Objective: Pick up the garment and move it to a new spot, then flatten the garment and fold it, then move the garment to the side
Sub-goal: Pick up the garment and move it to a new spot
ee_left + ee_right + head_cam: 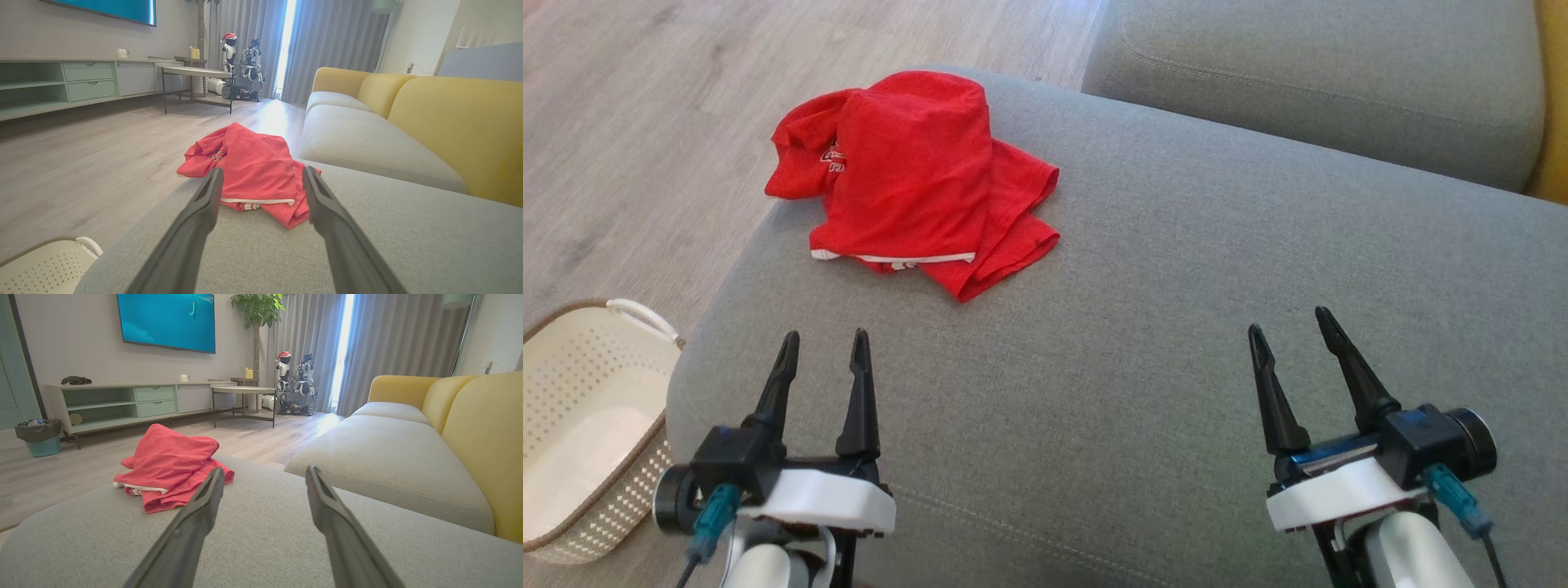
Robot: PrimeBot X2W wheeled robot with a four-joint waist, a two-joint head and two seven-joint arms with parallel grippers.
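I can read no whole word from here. The red shirt (907, 171) carries a patch of printed lettering (832, 155), white and dark, at its left side in my head view, but folds of cloth cover most of it. In my left wrist view the same characters are too small and broken to spell out.

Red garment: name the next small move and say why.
Probably reach the left tool forward to the near hem of the red garment. It lies crumpled, ungrasped, at the far left corner of the grey cushion; both tools are open and empty, and the left one is nearer than the right tool.
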